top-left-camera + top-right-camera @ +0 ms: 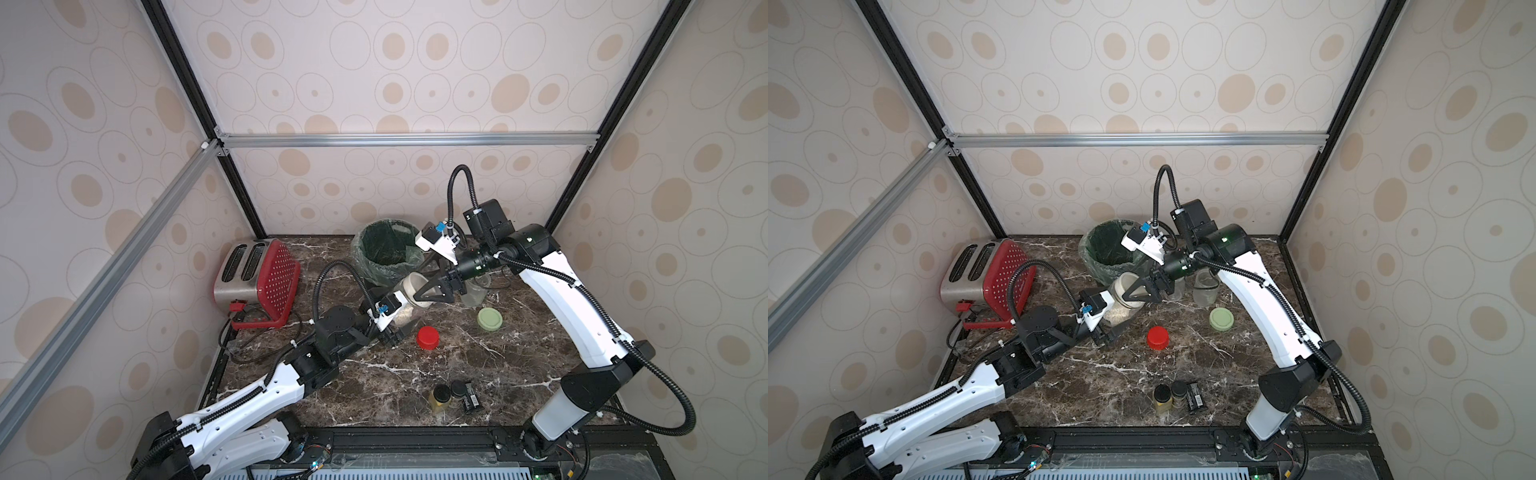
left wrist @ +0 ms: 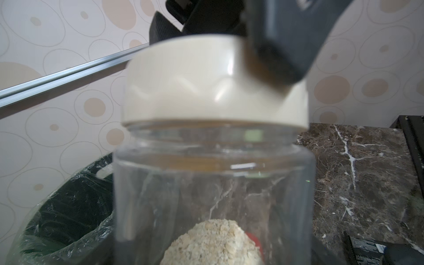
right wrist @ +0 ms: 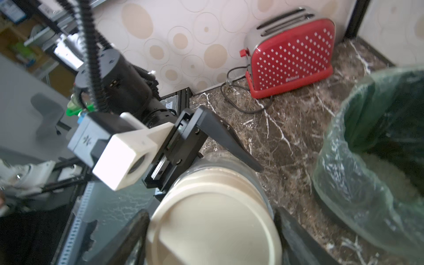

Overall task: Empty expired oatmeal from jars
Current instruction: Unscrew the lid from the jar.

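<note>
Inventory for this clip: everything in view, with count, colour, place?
table: one, dark marble.
toaster: one, red and silver, back left.
bin: one, dark, green liner, back centre.
held jar: one, clear, tilted beside the bin.
beige lid: one, on the held jar.
oatmeal: one pale heap, inside the held jar.
open jars: two, clear, right of the bin.
green lid: one, mid-right.
red lid: one, centre.
small bottles: two, black-capped, front centre.
black pack: one, beside the bottles.
left claw: one, black, shut on the held jar.
right claw: one, black, shut on the beige lid.
</note>
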{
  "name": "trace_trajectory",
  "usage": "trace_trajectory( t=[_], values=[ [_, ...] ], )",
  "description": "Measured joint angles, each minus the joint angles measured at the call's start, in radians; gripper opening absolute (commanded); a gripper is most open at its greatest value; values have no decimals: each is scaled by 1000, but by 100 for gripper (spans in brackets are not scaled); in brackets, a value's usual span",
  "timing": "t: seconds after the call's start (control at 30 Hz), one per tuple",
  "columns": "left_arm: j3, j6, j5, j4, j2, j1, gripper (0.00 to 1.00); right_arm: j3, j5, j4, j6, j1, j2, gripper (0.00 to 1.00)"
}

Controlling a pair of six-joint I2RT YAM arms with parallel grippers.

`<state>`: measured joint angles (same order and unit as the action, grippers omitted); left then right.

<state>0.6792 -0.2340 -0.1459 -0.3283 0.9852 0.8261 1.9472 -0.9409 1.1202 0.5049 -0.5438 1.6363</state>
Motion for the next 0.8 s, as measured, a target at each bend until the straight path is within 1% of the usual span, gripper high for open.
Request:
trace_trajectory(
  t=[0.07, 0.17, 0.3, 0.33, 0.5, 0.57, 0.67, 0.8],
  values=[
    [0, 1, -10, 5, 0, 0, 0, -37, -12, -22, 78, 2, -20, 67],
    [0, 2, -18, 6, 0, 0, 0, -71, -21, -55, 133, 2, -41, 74],
    [0, 3, -19, -5, 3, -1, 0, -74, -38, -78, 159, 1, -42, 98],
    [0, 5, -21, -5, 7, -1, 0, -73, -48, -86, 163, -2, -42, 99],
    [0, 6, -23, 11, 33, -1, 0, -45, -56, -97, 134, -14, -42, 99],
    [0, 6, -23, 11, 34, -1, 0, -29, -44, -109, 97, -14, -42, 99],
    [0, 6, -23, 5, 34, -1, 0, -7, 10, -160, -36, -16, -43, 99],
    [-3, 6, -18, -19, 40, -1, 0, 10, 117, -248, -328, -16, -53, 100]
  ],
)
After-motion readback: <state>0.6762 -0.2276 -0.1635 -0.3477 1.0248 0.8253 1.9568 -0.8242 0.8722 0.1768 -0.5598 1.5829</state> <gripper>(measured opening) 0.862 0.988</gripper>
